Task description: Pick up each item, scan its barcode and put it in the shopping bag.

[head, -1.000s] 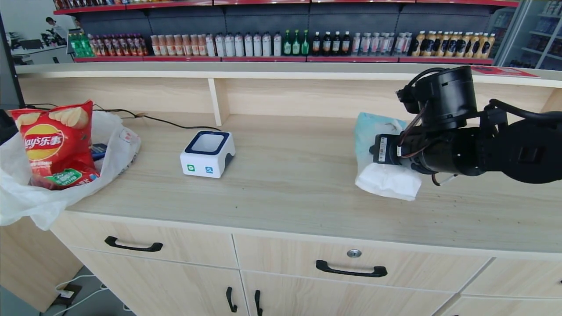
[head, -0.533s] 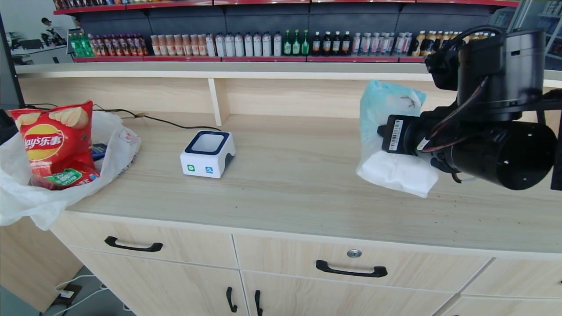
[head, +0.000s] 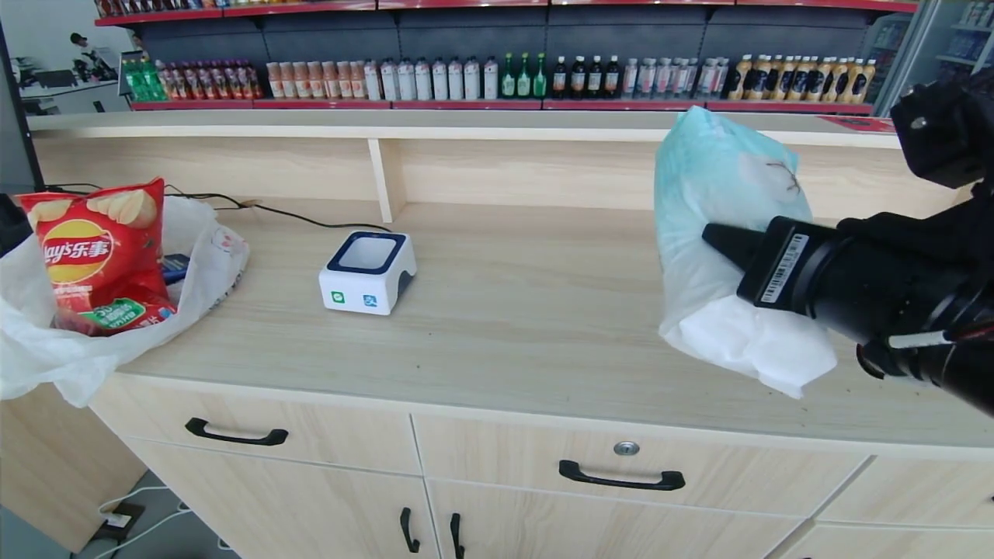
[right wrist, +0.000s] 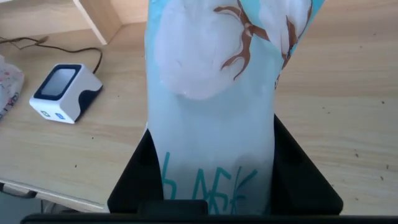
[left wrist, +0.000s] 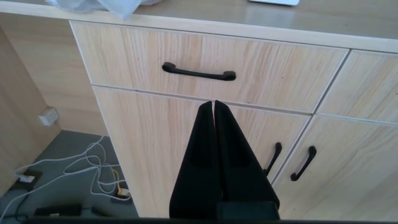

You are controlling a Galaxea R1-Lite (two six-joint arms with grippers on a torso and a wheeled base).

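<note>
The pale blue and white soft pack (head: 722, 178) is pinched between the fingers of the right gripper (right wrist: 214, 130) and held upright over the right part of the wooden counter (head: 528, 334). The white scanner (head: 366, 272) is seen well apart to its left. Further left, the shopping bag (head: 46, 349) is slumped at the counter's end, with a red chips bag (head: 97, 256) standing in it. The left gripper (left wrist: 213, 109) is pressed together, empty, before the drawer (left wrist: 205, 62) below the counter.

On the light wooden desk (head: 528, 334), a white plastic shopping bag (head: 213, 260) holding a red crisp packet (head: 97, 256) sits left, a white box scanner (head: 366, 273) centre, a pale-blue soft pack (head: 718, 194) above right.
</note>
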